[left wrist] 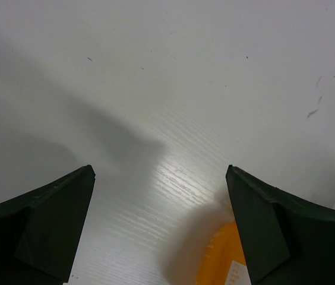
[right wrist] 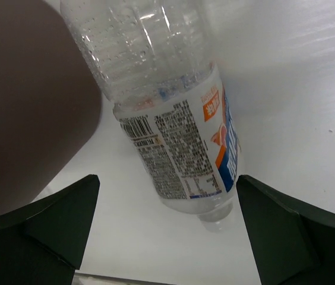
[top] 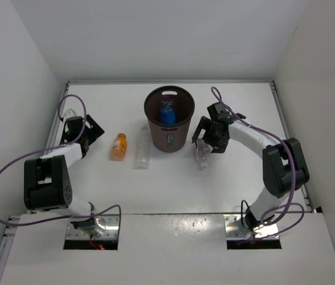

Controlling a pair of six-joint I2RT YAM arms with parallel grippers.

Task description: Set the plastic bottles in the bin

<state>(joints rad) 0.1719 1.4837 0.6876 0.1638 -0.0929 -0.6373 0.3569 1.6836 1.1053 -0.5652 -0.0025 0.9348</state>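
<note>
Straddling labelled bottle [right wrist: 173, 130], right claw [right wrist: 167, 181] spread, bin [top: 168, 133] just beside; left claw [left wrist: 160, 172] spread.

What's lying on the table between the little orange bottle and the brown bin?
A slim clear bottle lies between the orange bottle and bin, seen in the top view.

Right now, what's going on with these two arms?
The robot is putting plastic bottles into the brown bin. A blue-labelled bottle is already inside. The right gripper hangs open over the labelled clear bottle lying beside the bin; the left gripper, also open, is near the orange bottle. A slim clear bottle lies untouched.
</note>
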